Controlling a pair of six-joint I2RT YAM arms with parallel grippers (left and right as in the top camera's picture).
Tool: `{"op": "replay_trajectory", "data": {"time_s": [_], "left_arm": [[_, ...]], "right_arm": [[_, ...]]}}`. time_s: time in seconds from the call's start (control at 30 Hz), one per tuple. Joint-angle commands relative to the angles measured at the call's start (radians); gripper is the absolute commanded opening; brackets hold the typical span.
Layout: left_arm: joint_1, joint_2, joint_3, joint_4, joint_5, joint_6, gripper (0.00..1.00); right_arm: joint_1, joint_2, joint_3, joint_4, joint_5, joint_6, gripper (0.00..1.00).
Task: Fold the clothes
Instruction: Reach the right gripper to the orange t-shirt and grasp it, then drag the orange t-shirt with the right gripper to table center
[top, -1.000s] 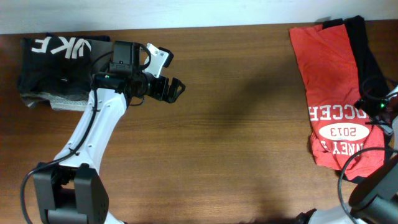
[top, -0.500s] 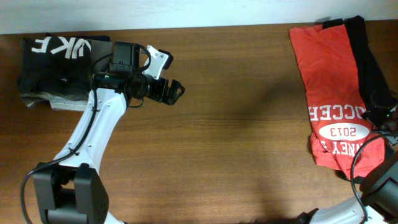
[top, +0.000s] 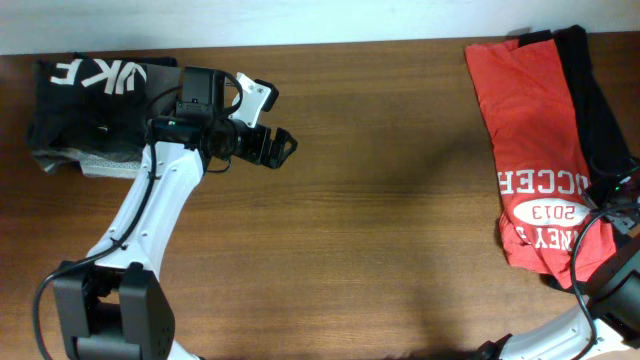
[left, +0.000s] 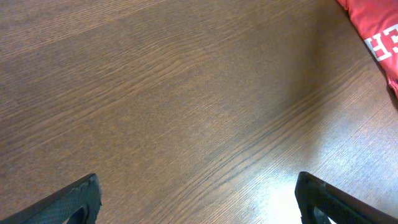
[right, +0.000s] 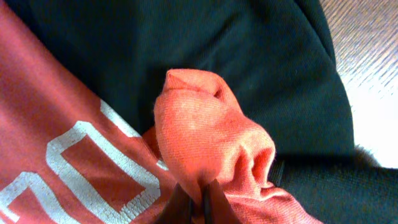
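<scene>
The orange-red T-shirt (top: 525, 120) with white lettering and an oval "2013" print lies flat at the table's right end, overlapping a long black garment (top: 590, 90). My right gripper (top: 612, 192) sits at the shirt's right edge, by the print. In the right wrist view it (right: 203, 199) is shut on a bunched fold of the T-shirt (right: 205, 143), raised over the black garment (right: 249, 56). My left gripper (top: 285, 147) hovers open over bare wood at the upper left; its fingers (left: 81, 199) stand wide with nothing between them. A corner of the T-shirt (left: 376, 25) shows in the left wrist view.
A folded black garment with white letters (top: 90, 95) rests on a grey folded piece (top: 105, 165) at the far left, behind my left arm. The wooden table (top: 400, 220) runs between the two piles. A pale wall edge lines the back.
My right gripper has shut on a pinched fold of the T-shirt at its right edge. The left arm and both piles have stayed put.
</scene>
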Motion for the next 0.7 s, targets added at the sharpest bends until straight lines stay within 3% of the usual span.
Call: {"op": "replay_trajectory", "data": {"time_s": [0.0, 0.37, 0.63, 0.67], "left_arm": [[0.0, 0.0, 0.019, -0.003, 0.014, 0.019, 0.99], [0.001, 0.0, 0.021, -0.004, 0.014, 0.019, 0.99], [0.061, -0.062, 0.11, -0.044, 0.015, 0.011, 0.99], [0.094, -0.087, 0.138, -0.062, 0.015, 0.011, 0.99]], "right_arm": [[0.0, -0.078, 0.059, -0.05, -0.043, 0.019, 0.04], [0.094, -0.248, 0.291, -0.359, -0.141, -0.085, 0.04], [0.463, -0.282, 0.31, -0.403, -0.283, -0.1, 0.04], [0.568, -0.282, 0.31, -0.383, -0.286, -0.071, 0.04]]}}
